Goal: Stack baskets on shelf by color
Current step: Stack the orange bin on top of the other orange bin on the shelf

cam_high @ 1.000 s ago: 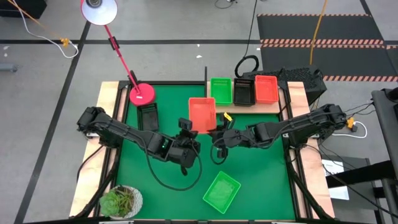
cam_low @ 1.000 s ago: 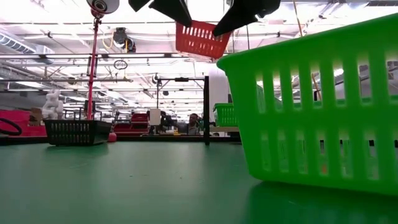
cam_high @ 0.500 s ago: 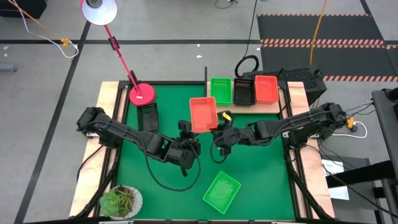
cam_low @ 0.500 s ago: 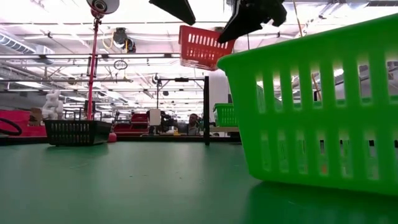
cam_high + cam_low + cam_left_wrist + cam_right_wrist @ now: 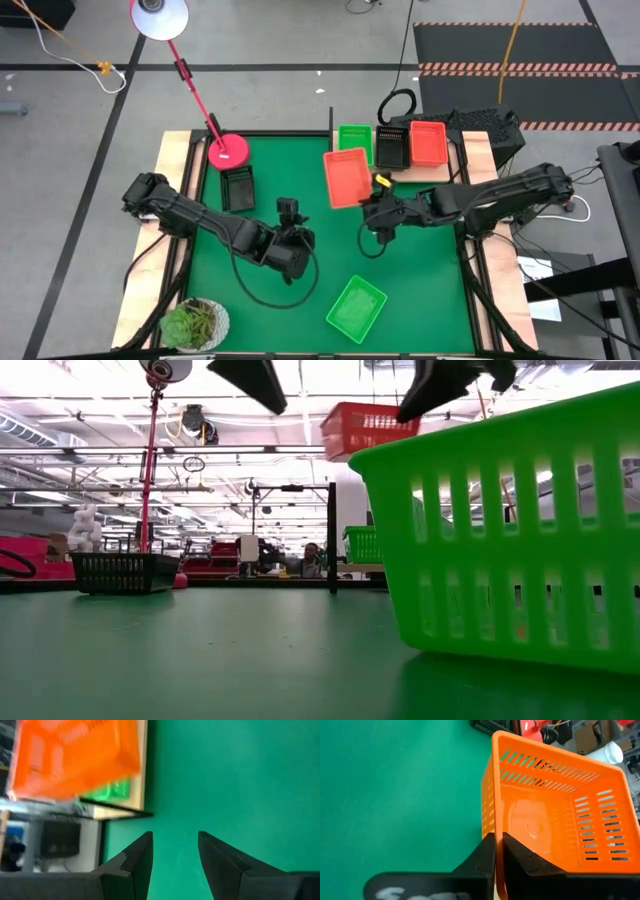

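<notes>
My right gripper [image 5: 372, 197] is shut on an orange-red basket [image 5: 345, 178] and holds it in the air over the mat, just short of the shelf [image 5: 415, 174]. On the shelf a green basket [image 5: 352, 137], a black one [image 5: 391, 148] and an orange-red one [image 5: 428, 143] stand side by side. My left gripper [image 5: 288, 208] is open over the middle of the mat, left of the carried basket, with nothing between its fingers [image 5: 145, 855]. Another black basket [image 5: 238, 188] rests on the mat at the far left. A green basket [image 5: 357, 308] lies near the front edge. My right gripper pinches the basket's wall [image 5: 496, 827] near a corner, on the basket's near right side. One finger [image 5: 517, 857] is inside the basket and the other is outside. The fingers slant down from the table's right. The basket [image 5: 368, 428] hangs lifted clear, open side up, a little tilted.
A red lamp base [image 5: 228, 150] with its slanting pole stands at the mat's far left corner. A potted plant [image 5: 195, 322] sits at the near left corner. Wooden rails [image 5: 172, 200] border the mat on both sides. A dark post [image 5: 332, 535] stands by the shelf.
My left gripper has let go of the orange-red basket and drawn back a little toward the near edge. My right gripper has carried the basket alone toward the table's right and the shelf, keeping it in the air.
</notes>
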### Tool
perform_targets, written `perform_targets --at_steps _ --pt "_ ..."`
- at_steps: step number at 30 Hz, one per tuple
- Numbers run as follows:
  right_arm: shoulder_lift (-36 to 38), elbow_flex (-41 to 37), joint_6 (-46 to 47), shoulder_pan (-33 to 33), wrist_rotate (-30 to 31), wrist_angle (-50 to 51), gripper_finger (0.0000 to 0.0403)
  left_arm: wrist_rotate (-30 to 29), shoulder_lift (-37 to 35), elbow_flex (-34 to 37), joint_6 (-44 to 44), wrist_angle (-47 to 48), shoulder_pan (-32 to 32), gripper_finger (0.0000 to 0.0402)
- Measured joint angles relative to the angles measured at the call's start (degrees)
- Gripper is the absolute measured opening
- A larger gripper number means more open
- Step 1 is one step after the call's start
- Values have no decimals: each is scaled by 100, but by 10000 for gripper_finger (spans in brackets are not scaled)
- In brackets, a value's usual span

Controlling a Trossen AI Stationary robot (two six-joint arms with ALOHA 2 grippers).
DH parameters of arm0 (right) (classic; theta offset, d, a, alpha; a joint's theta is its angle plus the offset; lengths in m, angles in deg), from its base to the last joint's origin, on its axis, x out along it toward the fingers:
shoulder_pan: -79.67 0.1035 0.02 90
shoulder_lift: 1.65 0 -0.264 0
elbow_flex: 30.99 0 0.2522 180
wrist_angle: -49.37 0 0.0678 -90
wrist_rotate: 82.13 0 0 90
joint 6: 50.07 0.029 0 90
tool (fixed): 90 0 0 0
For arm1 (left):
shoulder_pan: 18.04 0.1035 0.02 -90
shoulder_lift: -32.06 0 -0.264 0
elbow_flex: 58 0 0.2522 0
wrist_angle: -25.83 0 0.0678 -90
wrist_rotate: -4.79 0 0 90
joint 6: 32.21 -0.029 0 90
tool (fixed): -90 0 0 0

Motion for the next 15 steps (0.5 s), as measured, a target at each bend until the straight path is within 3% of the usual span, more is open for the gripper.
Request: perform_targets --at_steps 9,15 --pt "676 -194 -51 -107 -11 499 10 575 0 0 1368 843 -9 159" --pt "1281 -678 -304 -268 164 395 11 599 0 0 1679 966 -141 159"
